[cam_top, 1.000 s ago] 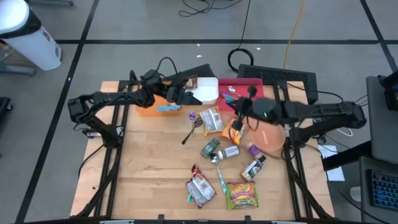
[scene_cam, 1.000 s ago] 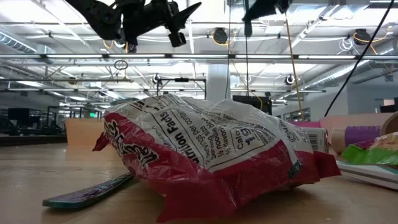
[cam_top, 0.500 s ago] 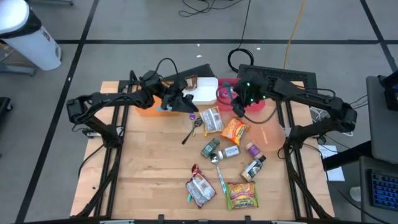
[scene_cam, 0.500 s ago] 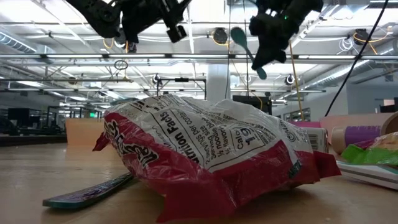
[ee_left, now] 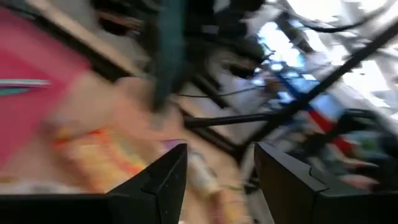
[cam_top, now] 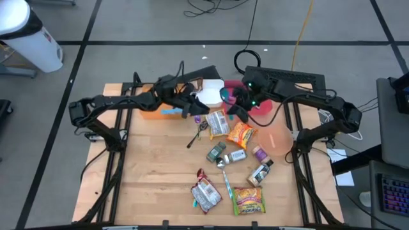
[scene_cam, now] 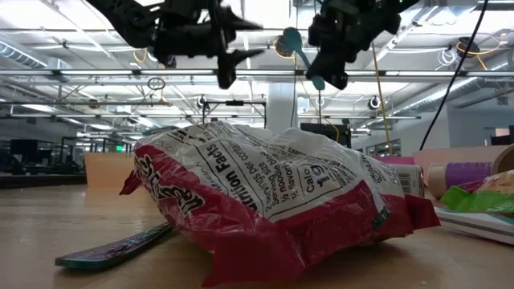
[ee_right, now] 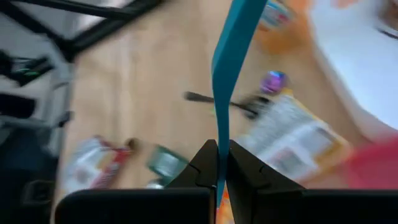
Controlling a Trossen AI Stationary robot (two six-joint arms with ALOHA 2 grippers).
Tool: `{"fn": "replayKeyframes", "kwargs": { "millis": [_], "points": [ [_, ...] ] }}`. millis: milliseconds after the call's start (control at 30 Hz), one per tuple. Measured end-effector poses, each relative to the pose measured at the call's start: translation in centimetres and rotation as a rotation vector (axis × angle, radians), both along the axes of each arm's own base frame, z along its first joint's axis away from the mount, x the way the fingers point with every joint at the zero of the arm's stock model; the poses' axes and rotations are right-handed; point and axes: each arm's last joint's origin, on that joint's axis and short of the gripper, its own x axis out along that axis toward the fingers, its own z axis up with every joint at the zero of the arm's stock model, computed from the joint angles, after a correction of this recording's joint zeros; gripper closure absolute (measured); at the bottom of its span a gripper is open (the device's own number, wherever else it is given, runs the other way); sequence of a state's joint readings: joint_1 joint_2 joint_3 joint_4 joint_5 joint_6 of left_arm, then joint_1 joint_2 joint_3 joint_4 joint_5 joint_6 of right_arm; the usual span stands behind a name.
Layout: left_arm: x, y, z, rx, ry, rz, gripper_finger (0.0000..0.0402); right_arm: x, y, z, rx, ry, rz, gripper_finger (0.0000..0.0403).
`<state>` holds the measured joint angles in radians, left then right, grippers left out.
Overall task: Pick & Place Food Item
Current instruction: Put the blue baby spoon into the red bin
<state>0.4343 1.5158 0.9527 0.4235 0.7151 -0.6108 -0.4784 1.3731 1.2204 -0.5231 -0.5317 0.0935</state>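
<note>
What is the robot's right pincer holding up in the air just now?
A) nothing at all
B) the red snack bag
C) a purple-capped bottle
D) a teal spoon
D: the right pincer is shut on the handle of a teal spoon, and the low view shows that spoon held high above the table, while the red snack bag lies on the wood.

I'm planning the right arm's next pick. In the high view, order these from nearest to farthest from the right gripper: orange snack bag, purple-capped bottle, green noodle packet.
From the right gripper, shut on the teal spoon:
1. Orange snack bag, just below it, mid-table.
2. Purple-capped bottle, farther toward the right side.
3. Green noodle packet, at the table's near edge.
</note>
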Motion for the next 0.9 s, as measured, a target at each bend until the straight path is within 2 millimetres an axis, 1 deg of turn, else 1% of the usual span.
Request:
{"fn": "replayKeyframes", "kwargs": {
  "millis": [133, 300, 467, 567, 733, 833, 900],
  "points": [
    [0.0, 0.4, 0.0, 0.065, -0.014, 0.063, 0.0206, 0.2, 0.6, 0.0, 0.029, -0.012, 0.056, 0.0400],
    [0.4, -0.2, 0.9, 0.128, -0.087, 0.079, 0.0206, 0.6, 1.2, -0.1, 0.029, -0.021, 0.113, 0.0401],
    [1.4, -0.7, 2.0, 0.189, -0.057, 0.128, 0.0206, 1.0, 1.8, -0.3, 0.062, -0.032, 0.168, 0.0400],
    [2.1, -0.8, 2.5, 0.223, -0.006, 0.130, 0.0206, 1.6, 2.0, -0.7, 0.063, -0.030, 0.182, 0.0401],
    [2.7, -0.8, 4.3, 0.260, -0.027, 0.124, 0.0206, 2.0, 2.3, -0.9, 0.064, -0.031, 0.199, 0.0401],
    [2.8, -0.8, 4.6, 0.269, -0.021, 0.130, 0.0206, 2.1, 2.6, -1.3, 0.076, -0.007, 0.207, 0.0400],
    [2.8, -0.8, 4.6, 0.266, -0.016, 0.133, 0.0206, 2.3, 2.9, -1.2, 0.069, -0.018, 0.217, 0.0400]
  ]
}}
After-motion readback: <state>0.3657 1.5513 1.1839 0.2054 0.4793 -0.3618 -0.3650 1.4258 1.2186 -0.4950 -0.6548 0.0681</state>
